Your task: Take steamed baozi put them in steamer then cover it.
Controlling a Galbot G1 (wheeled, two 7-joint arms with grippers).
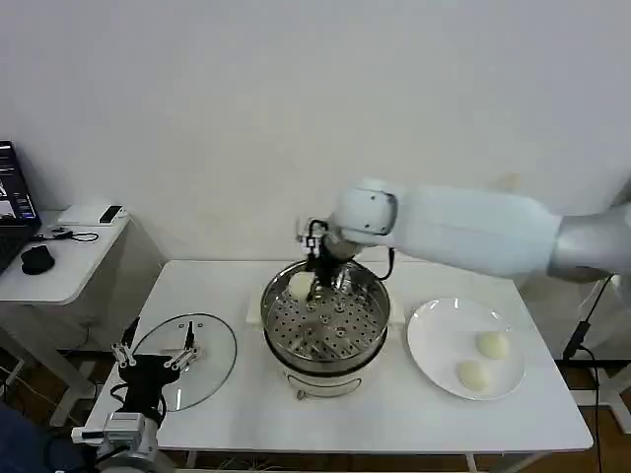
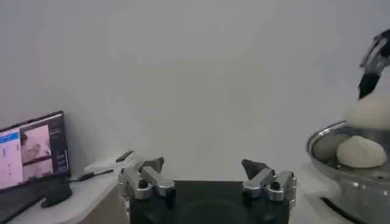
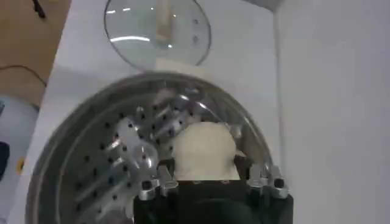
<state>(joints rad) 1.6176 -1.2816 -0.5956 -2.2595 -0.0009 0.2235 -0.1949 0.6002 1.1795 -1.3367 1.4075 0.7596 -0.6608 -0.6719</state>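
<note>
Steamer [image 1: 325, 330] sits mid-table, a shiny steel pot with a perforated tray, on the white table [image 1: 394, 414]. Right gripper [image 1: 317, 286] reaches in from the right over the far-left part of the pot, just inside the rim. Right wrist view shows its fingers [image 3: 159, 182] spread to either side of one bun [image 3: 204, 149], which is held between them, above the tray. That bun [image 1: 301, 286] is over the far-left edge of the tray, and the rest of the tray shows bare holes in the head view. Left wrist view shows two buns at the pot, one [image 2: 361, 151] low inside the rim and one [image 2: 370, 111] higher, under the right gripper's dark tip.

Plate [image 1: 434, 340] lies right of the steamer, near it but apart, with two buns [image 1: 493, 344] [image 1: 474, 374] on its right half; left half of the plate is bare. Glass lid [image 1: 212, 345] lies flat left of the steamer, close to the table's left edge. Left gripper [image 1: 154, 359] is over the near-left part of the lid, fingers [image 2: 146, 179] wide apart and holding nothing. Table strip in front of the steamer is open. Side desk [image 1: 59, 266] with a laptop [image 1: 15, 202] stands far left, off the table.
</note>
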